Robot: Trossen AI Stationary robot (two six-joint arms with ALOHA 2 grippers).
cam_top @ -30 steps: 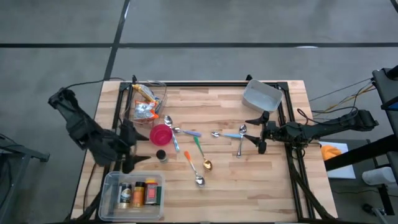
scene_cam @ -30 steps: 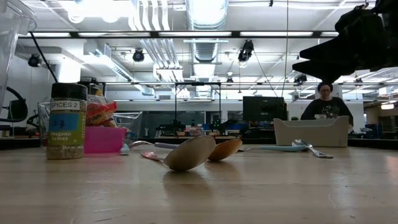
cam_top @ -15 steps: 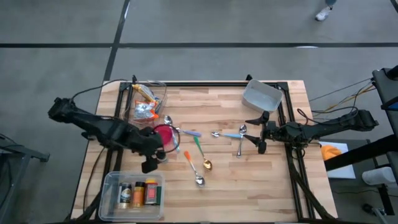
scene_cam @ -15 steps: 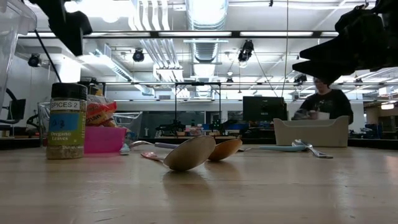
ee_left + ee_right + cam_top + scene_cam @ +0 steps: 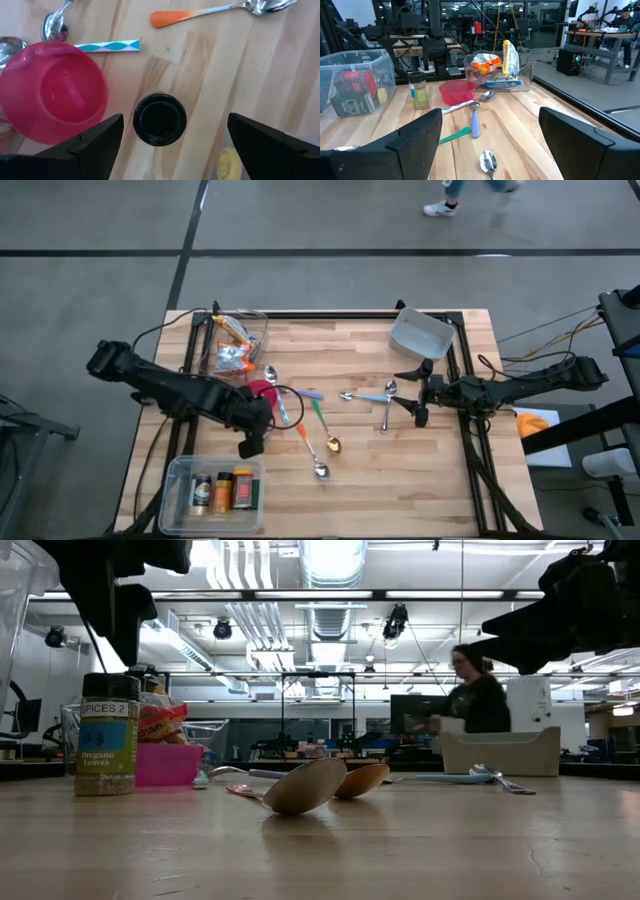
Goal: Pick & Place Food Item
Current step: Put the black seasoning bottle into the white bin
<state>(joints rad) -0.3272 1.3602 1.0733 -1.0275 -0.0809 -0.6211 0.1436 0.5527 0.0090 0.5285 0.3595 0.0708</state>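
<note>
Left gripper (image 5: pixel 167 145) spread wide, hovering directly over spice jar (image 5: pixel 160 119), upright just beside pink bowl (image 5: pixel 52 90); spoons (image 5: pixel 325 442) scattered close by. Right gripper (image 5: pixel 418 393) spread, empty, near table's (image 5: pixel 440 470) right edge. Bare wood toward front right; beyond, workshop with person (image 5: pixel 475 700) passing.

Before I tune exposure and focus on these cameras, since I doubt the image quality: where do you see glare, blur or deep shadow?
Low view: the ceiling lights blow out to white, both arms show as black silhouettes, and the walking person is smeared. Left wrist view: the spice jar is sharp between the open left gripper, whose fingers are soft. High view: evenly lit.
</note>
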